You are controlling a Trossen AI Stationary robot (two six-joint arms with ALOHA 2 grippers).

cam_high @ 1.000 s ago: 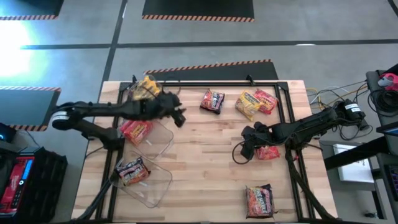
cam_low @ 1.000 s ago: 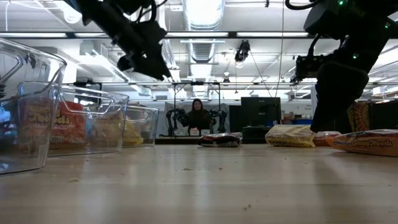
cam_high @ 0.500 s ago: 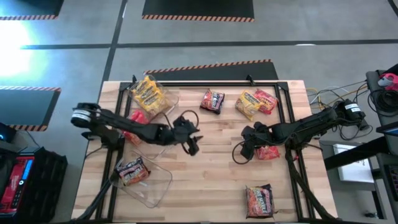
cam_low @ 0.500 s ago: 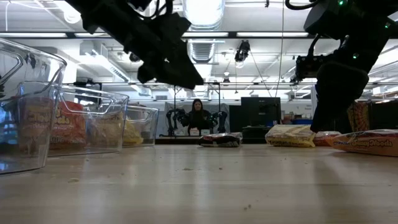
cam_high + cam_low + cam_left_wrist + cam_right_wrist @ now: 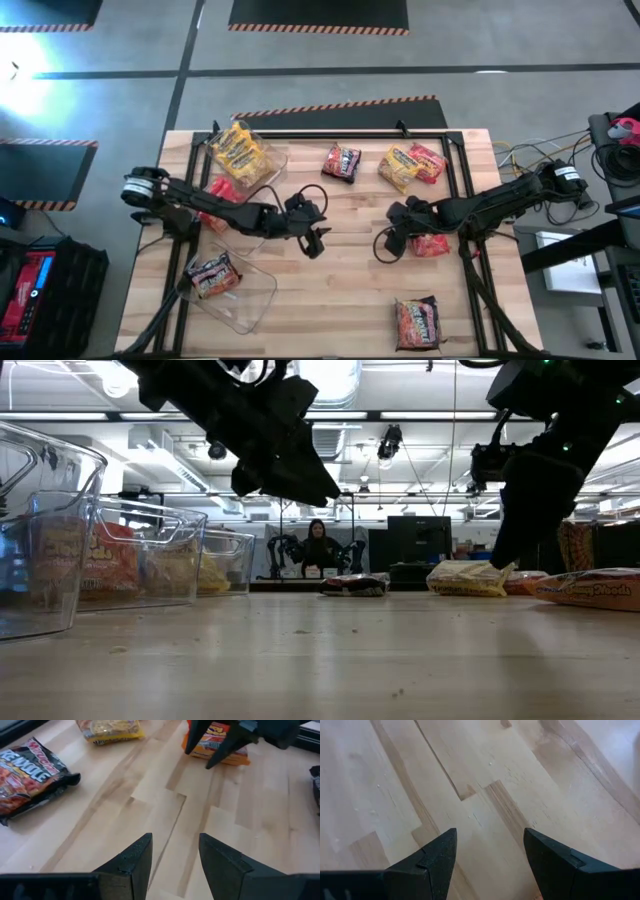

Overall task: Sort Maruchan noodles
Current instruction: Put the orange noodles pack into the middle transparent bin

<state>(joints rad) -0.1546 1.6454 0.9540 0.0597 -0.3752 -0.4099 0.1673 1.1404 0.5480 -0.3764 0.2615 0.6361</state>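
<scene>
Left gripper point(image 5: 318, 243) is out over the bare middle of the wooden table point(image 5: 340, 290), fingers point(image 5: 135, 857) apart with nothing between them, off the surface in the low view. Right gripper point(image 5: 385, 250) sits just right of centre, jaws spread wide and empty over bare wood, with an orange ramen packet point(image 5: 431, 244) just beside its arm.

Loose packets:
- dark packet point(image 5: 342, 162) at the far middle
- yellow packet point(image 5: 399, 167) next to it, touching a red packet point(image 5: 428, 160) on its right
- red-and-dark packet point(image 5: 418, 321) at the near right edge

Three clear bins on the left:
- far bin point(image 5: 270, 170) holds a yellow packet point(image 5: 238, 150)
- middle bin point(image 5: 268, 222) holds a red packet point(image 5: 220, 190), partly under the left arm
- near bin point(image 5: 258, 292) holds a dark packet point(image 5: 213, 274)

A person point(image 5: 318, 545) is visible in the room behind.
</scene>
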